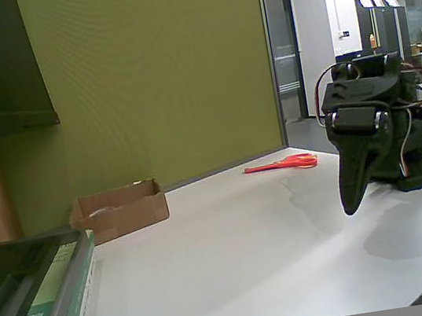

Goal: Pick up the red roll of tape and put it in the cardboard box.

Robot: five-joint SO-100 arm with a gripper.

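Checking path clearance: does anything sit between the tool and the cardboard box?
Nothing visible: bare table lies between the tool and the cardboard box. The scissors lie farther back, off that line. The rim of what looks like a tape roll shows inside the box.

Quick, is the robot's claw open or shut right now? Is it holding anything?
Claw: looks shut, its fingers together in one point, hanging above the table with nothing in it.
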